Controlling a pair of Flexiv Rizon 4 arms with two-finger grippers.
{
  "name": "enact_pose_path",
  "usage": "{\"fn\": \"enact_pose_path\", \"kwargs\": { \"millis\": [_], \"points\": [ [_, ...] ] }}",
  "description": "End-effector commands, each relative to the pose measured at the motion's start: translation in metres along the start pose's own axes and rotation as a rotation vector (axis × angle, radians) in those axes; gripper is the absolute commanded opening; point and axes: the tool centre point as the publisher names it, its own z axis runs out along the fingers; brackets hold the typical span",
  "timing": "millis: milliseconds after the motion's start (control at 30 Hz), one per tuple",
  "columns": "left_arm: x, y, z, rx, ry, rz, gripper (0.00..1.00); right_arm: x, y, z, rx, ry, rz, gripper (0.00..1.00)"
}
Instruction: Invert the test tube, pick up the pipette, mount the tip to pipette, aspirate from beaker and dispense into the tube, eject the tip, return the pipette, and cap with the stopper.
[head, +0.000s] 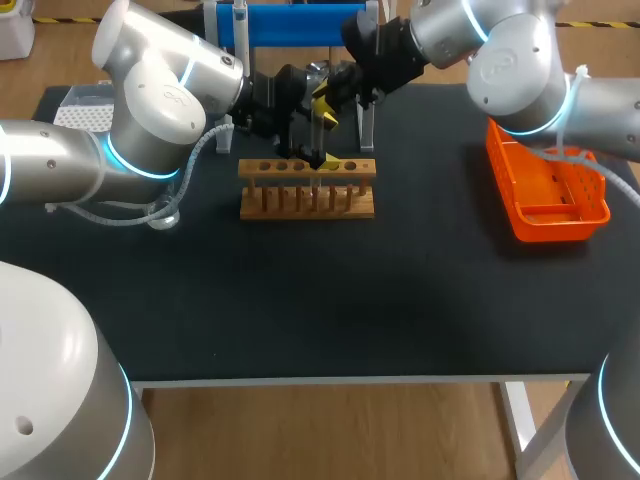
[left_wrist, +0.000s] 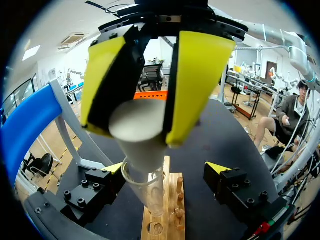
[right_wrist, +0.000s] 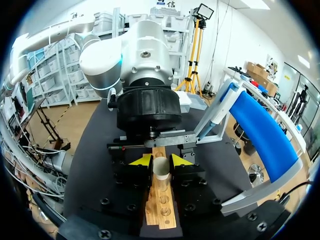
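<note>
A wooden tube rack (head: 305, 200) stands mid-table, and both arms meet over it. In the left wrist view a clear test tube (left_wrist: 150, 192) stands upright in the rack (left_wrist: 172, 215). My left gripper (left_wrist: 166, 169) is open, one yellow tip on each side of the tube and clear of it. Just above the tube's mouth is the white stopper (left_wrist: 140, 145), with my right gripper (left_wrist: 141, 131) shut on it. The right wrist view shows the stopper (right_wrist: 161, 170) between my right gripper's (right_wrist: 161, 161) yellow tips, over the rack (right_wrist: 161, 210). From the head view the stopper is hidden.
An orange basket (head: 548, 195) sits at the right side of the table. The blue pipette stand (head: 290, 25) is at the back behind the rack. A white tip box (head: 80, 108) lies at the back left. The left arm's wrist (right_wrist: 145, 60) faces my right gripper closely.
</note>
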Motion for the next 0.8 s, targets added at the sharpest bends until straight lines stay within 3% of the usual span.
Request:
{"fn": "enact_pose_path", "kwargs": {
  "millis": [33,800],
  "points": [
    [-0.0014,-0.0005,0.0002,-0.003,0.005,0.0,1.0,0.0007,-0.0004,-0.0005,-0.005,-0.003,-0.002,0.0],
    [-0.0014,-0.0005,0.0002,-0.003,0.005,0.0,1.0,0.0014,-0.0058,0.0038,0.006,0.008,0.004,0.0]
  ]
}}
